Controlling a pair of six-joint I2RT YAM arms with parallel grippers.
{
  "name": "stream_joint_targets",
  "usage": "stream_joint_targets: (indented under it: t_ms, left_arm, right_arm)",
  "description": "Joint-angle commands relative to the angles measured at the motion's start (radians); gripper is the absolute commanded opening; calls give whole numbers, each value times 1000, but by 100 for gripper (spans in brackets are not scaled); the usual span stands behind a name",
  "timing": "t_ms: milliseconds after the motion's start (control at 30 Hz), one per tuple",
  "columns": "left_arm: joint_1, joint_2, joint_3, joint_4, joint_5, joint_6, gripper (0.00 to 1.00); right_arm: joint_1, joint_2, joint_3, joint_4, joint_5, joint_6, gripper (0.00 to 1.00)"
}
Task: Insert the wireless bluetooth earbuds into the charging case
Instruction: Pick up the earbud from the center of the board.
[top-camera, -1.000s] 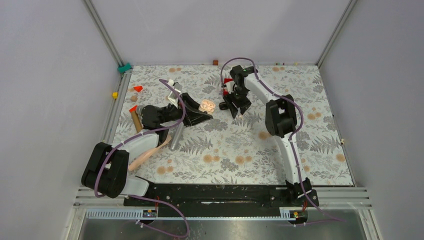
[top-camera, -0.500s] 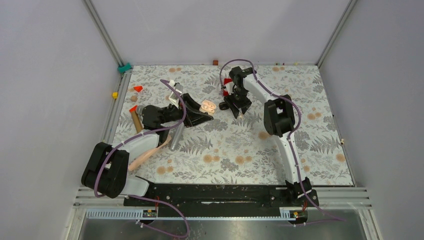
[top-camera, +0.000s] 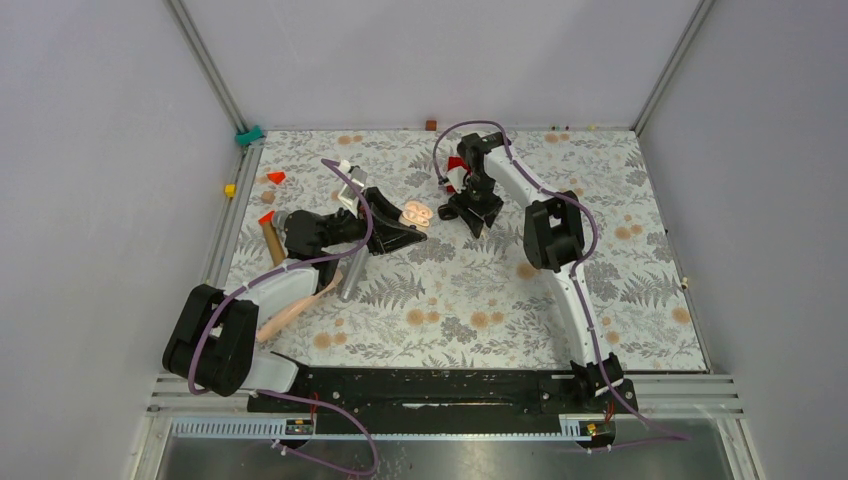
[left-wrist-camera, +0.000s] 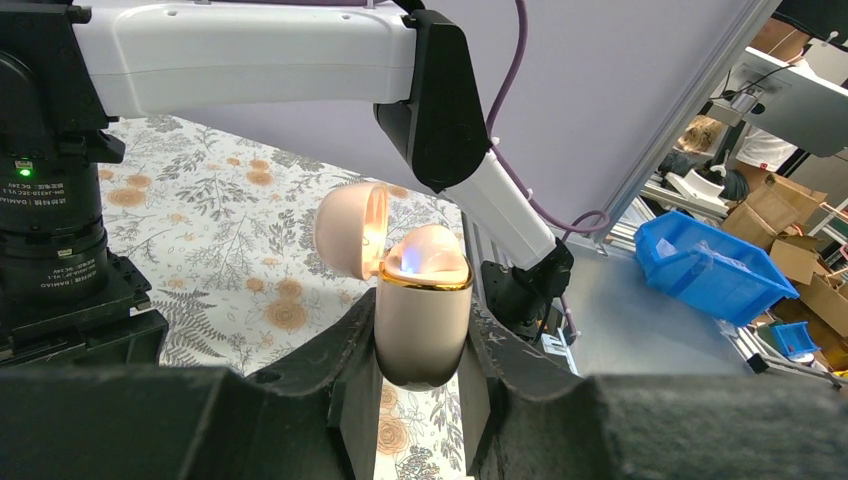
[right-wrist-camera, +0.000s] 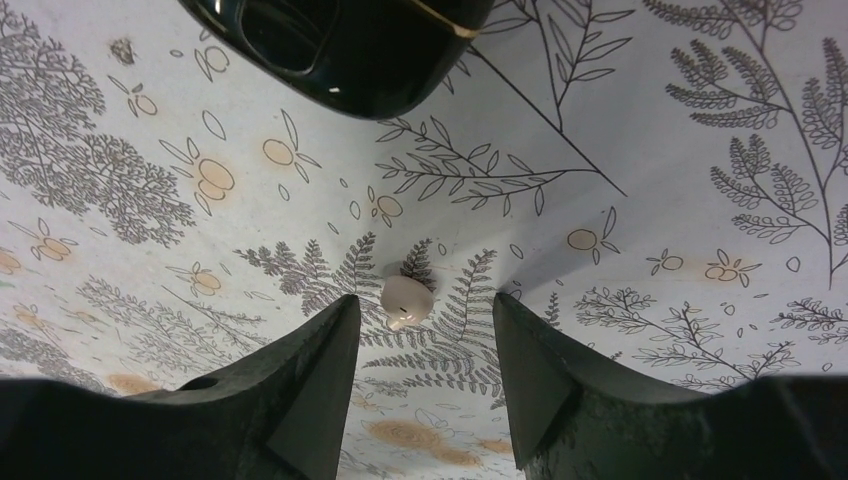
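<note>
My left gripper (left-wrist-camera: 422, 335) is shut on a pale pink charging case (left-wrist-camera: 422, 300) with a gold rim. The case stands upright with its lid (left-wrist-camera: 350, 225) swung open. A pale rounded shape with a blue glow (left-wrist-camera: 430, 252) sits in its mouth. In the top view the case (top-camera: 415, 212) and left gripper (top-camera: 402, 228) are left of centre. My right gripper (right-wrist-camera: 424, 300) stands open just above the mat. One small pale earbud (right-wrist-camera: 407, 296) lies on the mat between its fingertips, touching neither. In the top view the right gripper (top-camera: 465, 210) is just right of the case.
A glossy black rounded thing with a gold rim (right-wrist-camera: 340, 50) lies just beyond the earbud. A red box (top-camera: 455, 165) sits behind the right wrist. Red wedges (top-camera: 275, 177), a silver cylinder (top-camera: 350, 275) and a pink strip (top-camera: 290, 312) lie around the left arm.
The right arm has shifted a little to the left and towards me, and its jaws have narrowed slightly. The left arm and the case have not moved.
</note>
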Motion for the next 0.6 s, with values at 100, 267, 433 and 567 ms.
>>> stream_joint_targets:
  t_ms: [100, 267, 433, 567]
  left_arm:
    - [-6, -17, 24, 40, 19, 15, 0]
    - [-6, -22, 24, 39, 21, 15, 0]
    - [-6, -26, 23, 41, 24, 16, 0]
    - [-6, -22, 23, 43, 23, 15, 0]
  right_arm:
    - [19, 9, 25, -60, 18, -73, 57]
    - [45, -2, 0, -35, 42, -80, 56]
    - [59, 2, 0, -25, 76, -93, 56]
    - [63, 2, -1, -24, 84, -100, 54]
